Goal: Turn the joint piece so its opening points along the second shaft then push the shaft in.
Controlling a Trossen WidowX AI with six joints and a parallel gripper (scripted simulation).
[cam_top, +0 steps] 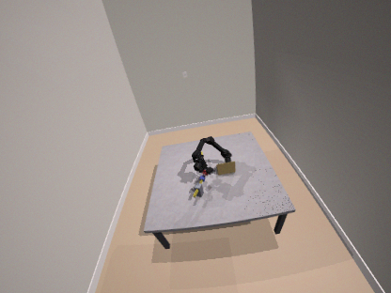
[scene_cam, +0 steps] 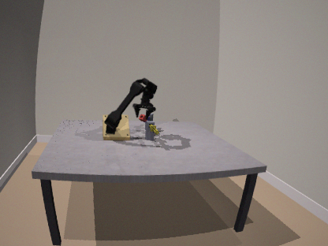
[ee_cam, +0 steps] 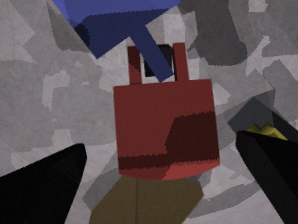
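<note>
The red square joint piece fills the middle of the wrist view. It hangs by two lugs on a blue shaft that comes out of a blue block at the top. My gripper is open, one black finger on each side of the joint piece, with a gap to it on both sides. The yellow second shaft shows just behind the right finger. It runs through a grey block.
The arm's tan base plate sits on the grey table beside the blocks. A tan-brown shape lies below the joint piece in the wrist view.
</note>
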